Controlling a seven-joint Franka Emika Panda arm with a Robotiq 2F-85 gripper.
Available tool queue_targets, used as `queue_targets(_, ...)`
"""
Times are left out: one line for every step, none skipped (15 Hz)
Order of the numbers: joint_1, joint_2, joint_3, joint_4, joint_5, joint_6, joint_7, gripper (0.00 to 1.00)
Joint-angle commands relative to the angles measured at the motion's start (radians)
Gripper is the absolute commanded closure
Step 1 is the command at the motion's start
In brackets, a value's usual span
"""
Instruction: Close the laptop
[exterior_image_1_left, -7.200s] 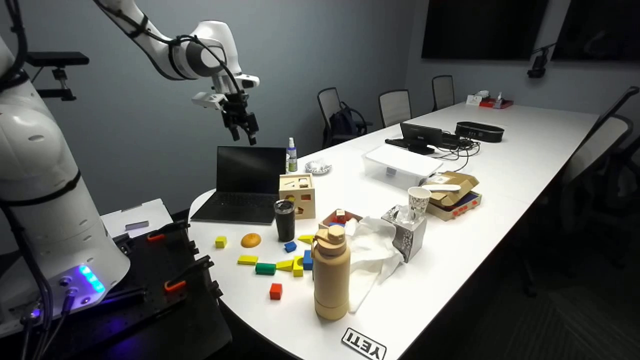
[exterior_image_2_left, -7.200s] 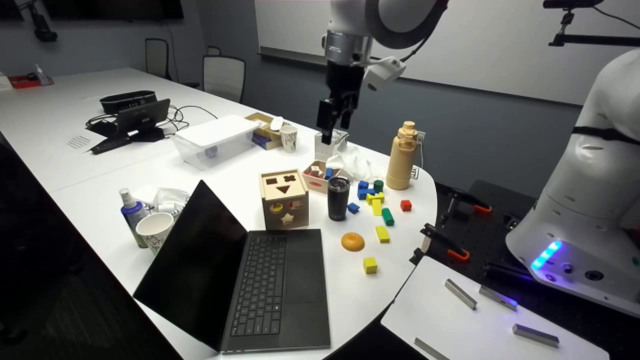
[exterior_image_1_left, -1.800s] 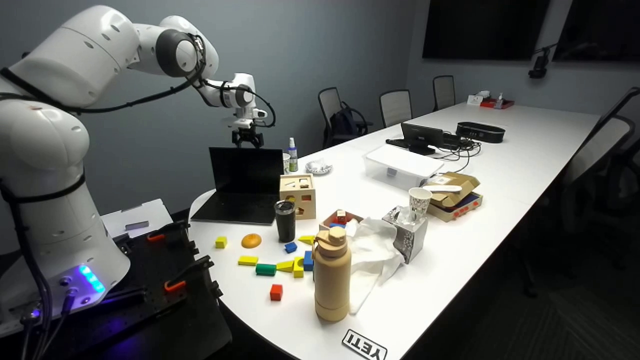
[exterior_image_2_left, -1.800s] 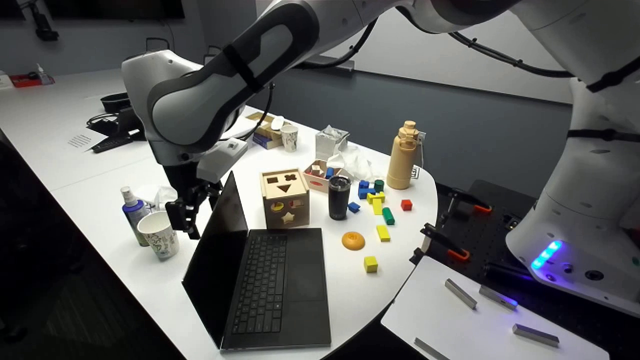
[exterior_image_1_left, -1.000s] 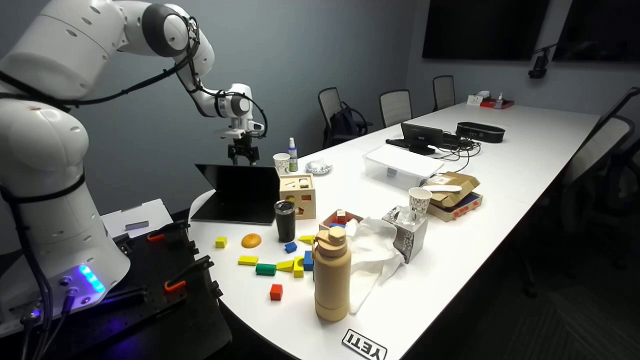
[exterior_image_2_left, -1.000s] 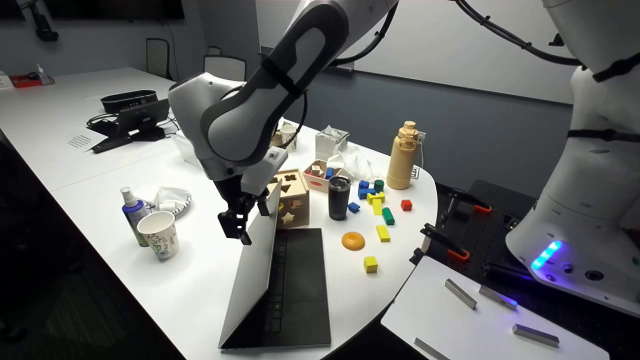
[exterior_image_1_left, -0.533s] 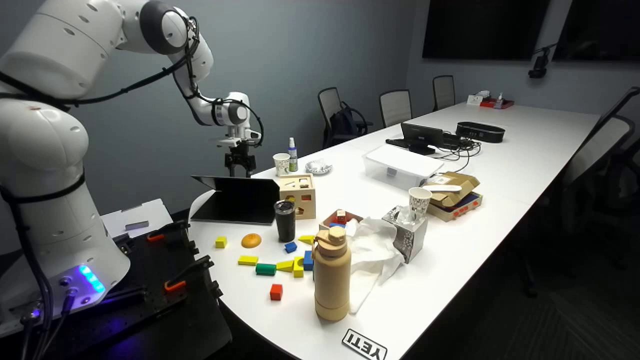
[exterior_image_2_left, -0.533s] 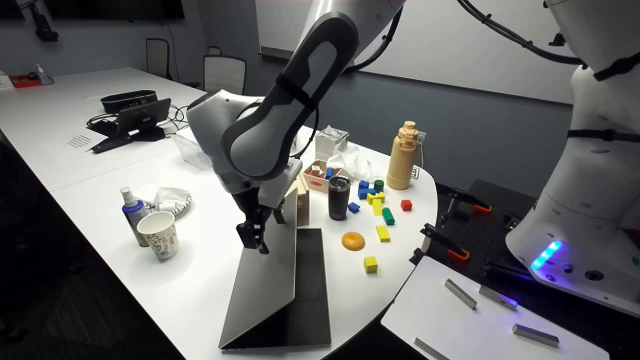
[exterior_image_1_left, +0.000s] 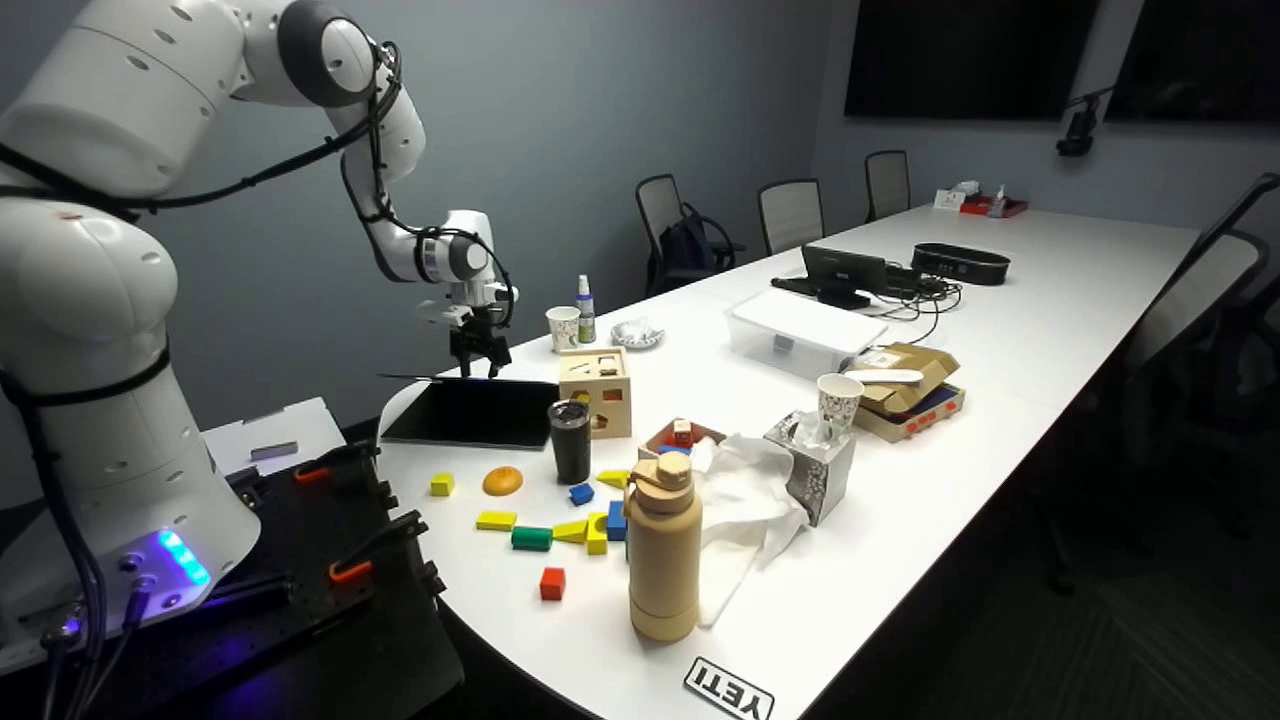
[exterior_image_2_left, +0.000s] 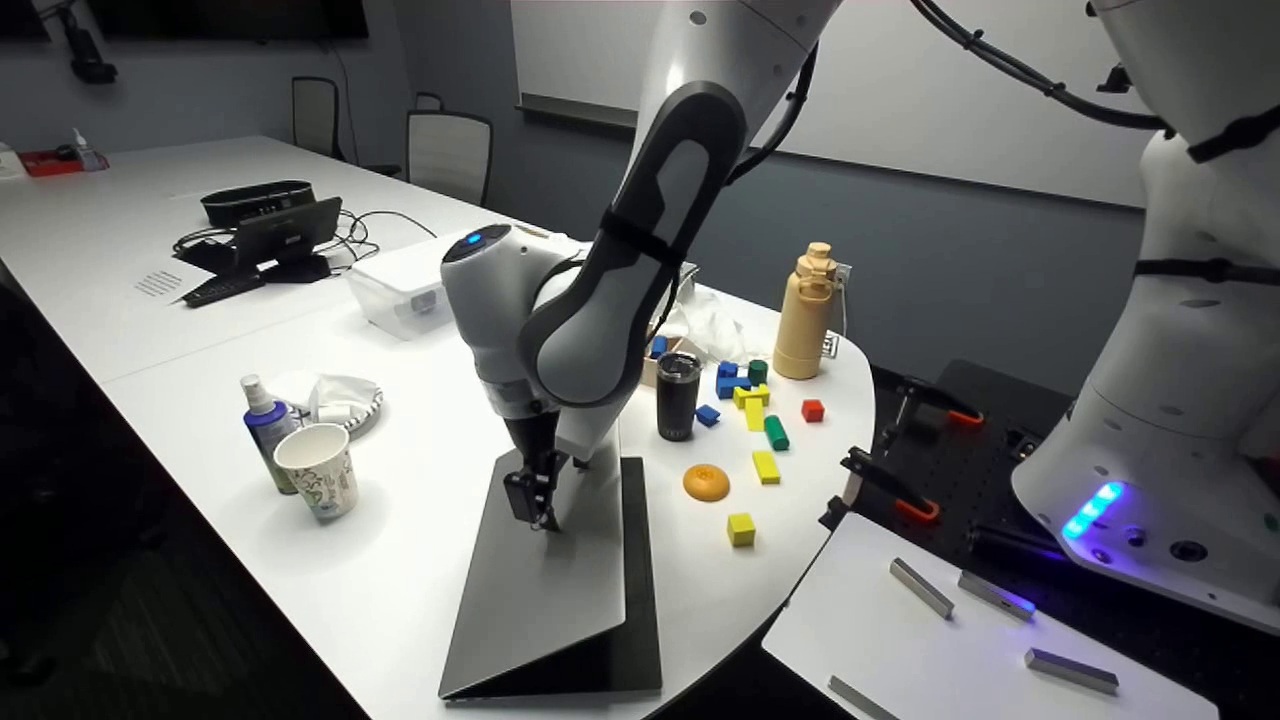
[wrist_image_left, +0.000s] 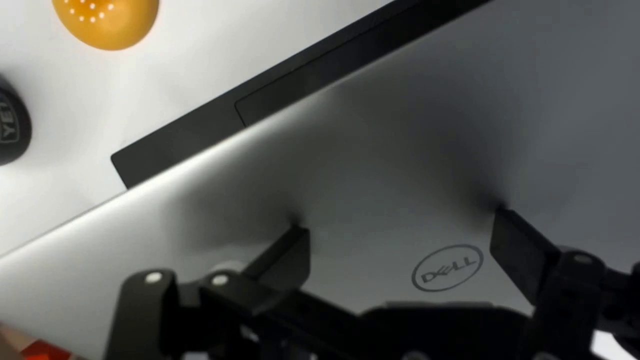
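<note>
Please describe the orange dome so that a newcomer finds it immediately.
On the white table, find the partly open laptop. Past its front edge, between a yellow cube and the black tumbler, sits the orange dome. No neighbour shares its domed shape.

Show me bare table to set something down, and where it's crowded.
Bare table lies between the laptop and the cup beside the spray bottle, though the gripper is close by; also between the plate and the bin, and from the tissue box to the table edge. Crowded: the stretch with blocks, tumbler and tan bottle.
</note>
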Motion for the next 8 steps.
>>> queue_targets(0.034, -0.017, -0.027, -0.073, -0.011, 0.057, 0.051, 0.0)
queue_targets(0.039, -0.016, -0.031, -0.077, -0.011, 0.056, 0.052, 0.0)
queue_targets(0.042, -0.014, -0.033, -0.081, -0.009, 0.056, 0.058, 0.0)
queue_targets(0.043, -0.013, -0.033, -0.085, -0.01, 0.057, 0.061, 0.0)
queue_targets(0.046, -0.011, -0.035, -0.088, -0.011, 0.06, 0.062, 0.0)
queue_targets(0.049, -0.01, -0.036, -0.091, -0.011, 0.061, 0.062, 0.0)
queue_targets(0.051, -0.009, -0.036, -0.094, -0.011, 0.063, 0.063, 0.0)
queue_targets(0.052, -0.007, -0.036, -0.096, -0.01, 0.065, 0.062, 0.0)
